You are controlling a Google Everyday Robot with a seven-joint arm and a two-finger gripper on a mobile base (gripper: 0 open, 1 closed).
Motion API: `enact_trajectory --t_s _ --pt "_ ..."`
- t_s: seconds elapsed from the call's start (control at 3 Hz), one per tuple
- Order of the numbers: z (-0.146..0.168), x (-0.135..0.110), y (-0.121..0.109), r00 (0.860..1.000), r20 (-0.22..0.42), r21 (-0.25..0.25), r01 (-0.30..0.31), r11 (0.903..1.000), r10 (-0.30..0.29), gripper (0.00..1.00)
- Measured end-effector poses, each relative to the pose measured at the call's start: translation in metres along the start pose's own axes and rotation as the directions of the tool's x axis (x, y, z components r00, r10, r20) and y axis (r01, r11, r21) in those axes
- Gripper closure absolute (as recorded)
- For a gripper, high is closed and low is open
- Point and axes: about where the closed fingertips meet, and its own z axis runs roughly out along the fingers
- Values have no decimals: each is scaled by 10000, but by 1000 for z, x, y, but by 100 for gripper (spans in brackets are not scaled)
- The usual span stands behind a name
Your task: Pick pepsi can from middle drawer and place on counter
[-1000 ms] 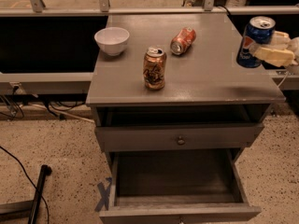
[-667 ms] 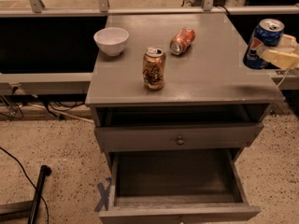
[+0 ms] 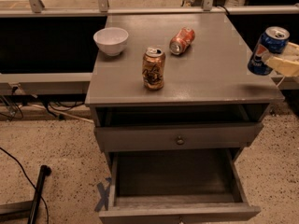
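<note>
The pepsi can (image 3: 264, 51), dark blue with a round logo and silver top, hangs tilted in the air over the counter's right front part. My gripper (image 3: 276, 59) comes in from the right edge of the view, and its pale fingers (image 3: 285, 65) are shut on the can. The counter (image 3: 210, 73) is the grey top of the cabinet. The middle drawer (image 3: 173, 176) is pulled out wide below it and its board bottom is bare.
On the counter are a white bowl (image 3: 110, 40), an upright gold-brown can (image 3: 153, 68) and an orange-red can (image 3: 181, 40) lying on its side. A drawer front with a round knob (image 3: 180, 140) sits above the open drawer. A black pole (image 3: 36, 192) lies on the floor at left.
The gripper has carried the pepsi can to the right and slightly down, still over the counter's right side. Nothing else moved.
</note>
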Motion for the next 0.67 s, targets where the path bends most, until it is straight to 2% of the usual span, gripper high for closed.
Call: enact_trajectory --t_s 0.67 --pt "-11 20 2 9993 29 286 -368 9989 367 100"
